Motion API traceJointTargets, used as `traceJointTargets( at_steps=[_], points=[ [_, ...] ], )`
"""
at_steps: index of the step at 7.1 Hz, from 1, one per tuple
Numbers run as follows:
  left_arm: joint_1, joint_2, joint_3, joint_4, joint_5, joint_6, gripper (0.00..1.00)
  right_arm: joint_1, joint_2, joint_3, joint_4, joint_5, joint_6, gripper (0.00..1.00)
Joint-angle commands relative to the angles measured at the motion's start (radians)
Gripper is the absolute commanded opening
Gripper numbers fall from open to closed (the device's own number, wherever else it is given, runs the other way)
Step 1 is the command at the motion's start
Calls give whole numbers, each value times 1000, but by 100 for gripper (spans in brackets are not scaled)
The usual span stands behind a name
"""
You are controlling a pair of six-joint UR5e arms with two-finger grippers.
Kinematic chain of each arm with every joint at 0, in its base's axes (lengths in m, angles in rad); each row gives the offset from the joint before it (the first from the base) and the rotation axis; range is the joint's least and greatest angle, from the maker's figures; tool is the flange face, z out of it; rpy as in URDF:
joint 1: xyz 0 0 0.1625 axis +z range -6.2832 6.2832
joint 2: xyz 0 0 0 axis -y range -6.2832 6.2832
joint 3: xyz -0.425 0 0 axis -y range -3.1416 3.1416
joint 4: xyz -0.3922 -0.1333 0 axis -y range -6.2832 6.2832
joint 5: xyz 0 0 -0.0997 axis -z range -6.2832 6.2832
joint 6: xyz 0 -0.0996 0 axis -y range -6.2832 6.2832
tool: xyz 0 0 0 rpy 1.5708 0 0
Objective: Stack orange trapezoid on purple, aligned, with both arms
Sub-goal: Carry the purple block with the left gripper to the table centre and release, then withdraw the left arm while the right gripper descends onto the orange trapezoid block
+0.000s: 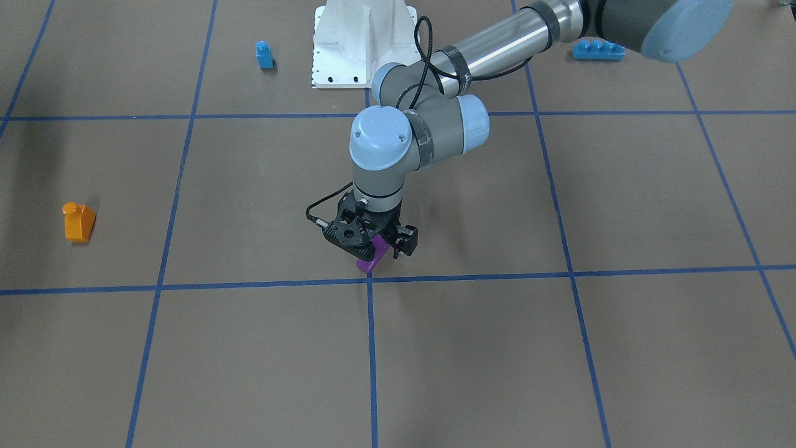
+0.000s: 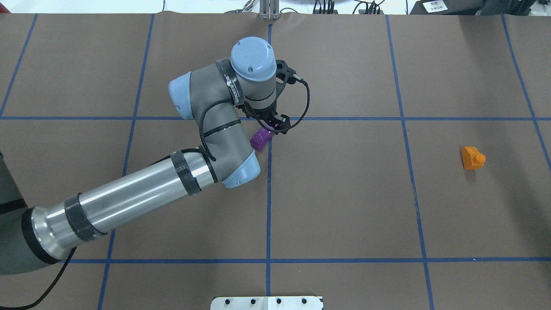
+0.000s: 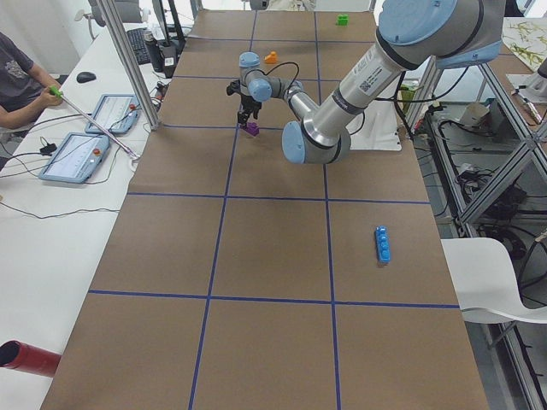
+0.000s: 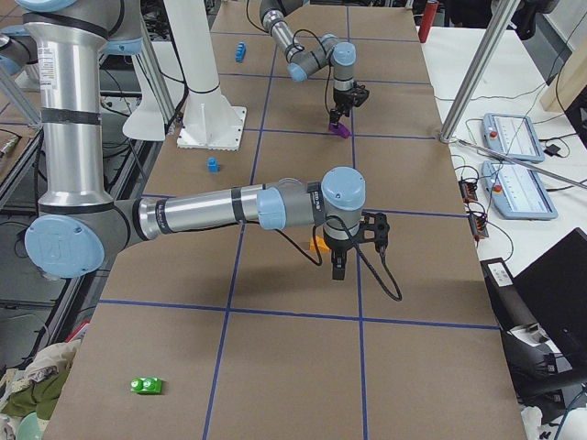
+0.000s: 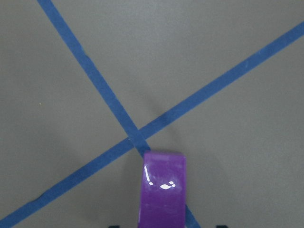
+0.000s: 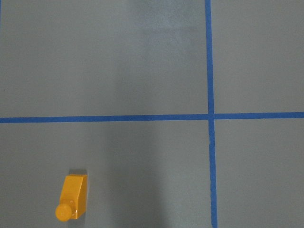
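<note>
Purple (image 1: 367, 264) within left gripper (image 1: 380, 247), at tape crossing (image 1: 371, 280), orange trapezoid (image 1: 79, 222) well apart

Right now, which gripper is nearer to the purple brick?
Left. The left gripper is open at the purple brick itself; the right gripper hangs well away, over by the orange trapezoid.

There are 2 robot arms (image 4: 202, 211) (image 2: 129, 202). 1 orange trapezoid (image 1: 79, 222) at left edge, 1 purple brick (image 2: 260, 140) at centre. 1 single-stud blue brick (image 1: 264, 55) upper left, 1 long blue brick (image 1: 598, 50) upper right. 1 green brick (image 4: 147, 385) lower left. 2 tablets (image 4: 514, 137) (image 4: 527, 192) at right.
</note>
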Motion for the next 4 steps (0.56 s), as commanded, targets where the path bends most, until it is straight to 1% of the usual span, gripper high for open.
traceJointTargets(
  at_steps=[1,2,3,4],
  points=[
    [-172,-3,-59,75,-179,13,100,-142,6,38,83,-24,184,100],
    [-254,0,-116,156,-262,16,100,-221,-18,37,243,-64,354,100],
    [-299,5,-182,233,-283,52,100,-325,-37,29,412,-145,500,100],
    [-336,63,-283,332,-285,136,100,-405,-66,14,465,-168,547,100]
  ],
)
